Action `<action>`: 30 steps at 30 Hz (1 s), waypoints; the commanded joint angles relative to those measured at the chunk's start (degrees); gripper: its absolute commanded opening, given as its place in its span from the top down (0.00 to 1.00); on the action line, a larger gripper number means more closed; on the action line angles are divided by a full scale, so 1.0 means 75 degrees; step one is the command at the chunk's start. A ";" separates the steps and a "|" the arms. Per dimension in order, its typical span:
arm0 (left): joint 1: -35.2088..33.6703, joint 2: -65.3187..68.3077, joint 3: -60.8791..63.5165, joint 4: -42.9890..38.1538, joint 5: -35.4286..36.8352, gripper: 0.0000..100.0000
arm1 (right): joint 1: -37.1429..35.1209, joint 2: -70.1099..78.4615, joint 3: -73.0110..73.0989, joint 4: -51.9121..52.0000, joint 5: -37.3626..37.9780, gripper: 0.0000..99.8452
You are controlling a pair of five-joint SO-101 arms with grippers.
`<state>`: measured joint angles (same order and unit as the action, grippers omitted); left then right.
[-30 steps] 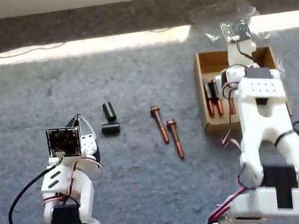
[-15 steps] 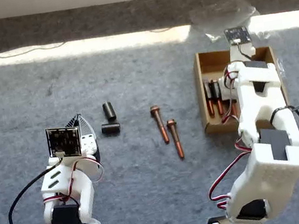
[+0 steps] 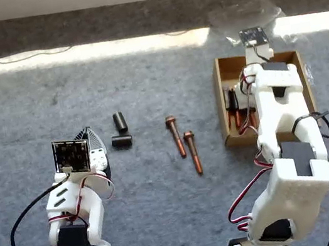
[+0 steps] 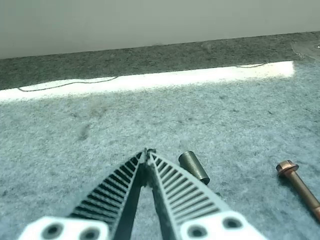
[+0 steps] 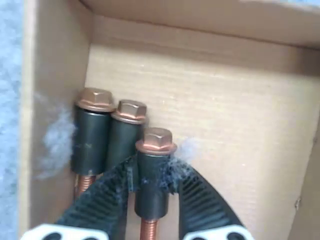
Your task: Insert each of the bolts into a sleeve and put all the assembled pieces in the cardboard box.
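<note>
In the right wrist view my right gripper [image 5: 153,167] is shut on an assembled piece [image 5: 156,142], a copper bolt in a black sleeve, low inside the cardboard box [image 5: 210,90]. Two more assembled pieces [image 5: 107,137] lie side by side against the box wall, touching the held one. In the high view the right arm covers much of the box [image 3: 221,101]. Two loose black sleeves [image 3: 120,130] and two bare bolts [image 3: 183,144] lie on the carpet between the arms. My left gripper [image 3: 87,131] is shut and holds nothing, just beside the sleeves; its tips [image 4: 146,152] are near one sleeve [image 4: 194,167].
Grey carpet covers the table, with a bright sunlit strip [image 3: 75,52] along the far side. A crumpled clear plastic bag [image 3: 247,14] lies behind the box. One bolt [image 4: 298,182] shows in the left wrist view. Open carpet lies between sleeves and bolts.
The right arm has lowered deeper into the box with the assembled piece. The left arm has kept still.
</note>
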<state>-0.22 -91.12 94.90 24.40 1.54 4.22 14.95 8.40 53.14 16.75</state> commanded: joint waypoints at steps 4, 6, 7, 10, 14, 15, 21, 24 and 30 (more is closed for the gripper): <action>0.0088 -0.0064 -0.0088 -0.0047 -0.0047 0.98 | -0.0486 -0.0170 -0.0967 0.0779 0.0152 0.91; 0.0088 -0.0064 -0.0088 -0.0047 -0.0047 0.98 | -0.0486 -0.0170 -0.1002 0.0779 0.0141 0.87; 0.0088 -0.0064 -0.0088 -0.0047 -0.0047 0.98 | -0.0463 -0.0170 -0.1002 0.0756 0.0141 0.87; 0.0088 -0.0064 -0.0076 -0.0047 -0.0047 0.98 | -0.0451 -0.0158 -0.1002 0.0744 0.0141 0.87; 0.0088 -0.0064 -0.0076 -0.0047 -0.0047 0.98 | -0.0440 -0.0147 -0.1002 0.0733 0.0141 0.87; 0.0088 -0.0064 -0.0076 -0.0047 -0.0047 0.98 | -0.0440 -0.0158 -0.1002 0.0744 0.0141 0.87; 0.0088 -0.0064 -0.0076 -0.0047 -0.0047 0.98 | -0.0592 -0.0193 -0.1377 0.1084 0.0141 0.87; -0.0006 -0.0064 -0.0100 -0.0047 -0.0047 0.98 | -0.0838 -0.0193 -0.2104 0.1952 0.0141 0.87; -0.0393 -0.0064 -0.0135 -0.0047 -0.0035 0.98 | -0.1623 -0.0193 -0.3851 0.3604 0.0141 0.87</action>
<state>-2.15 -91.12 94.81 24.40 1.71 -4.75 14.86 -12.62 74.77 16.84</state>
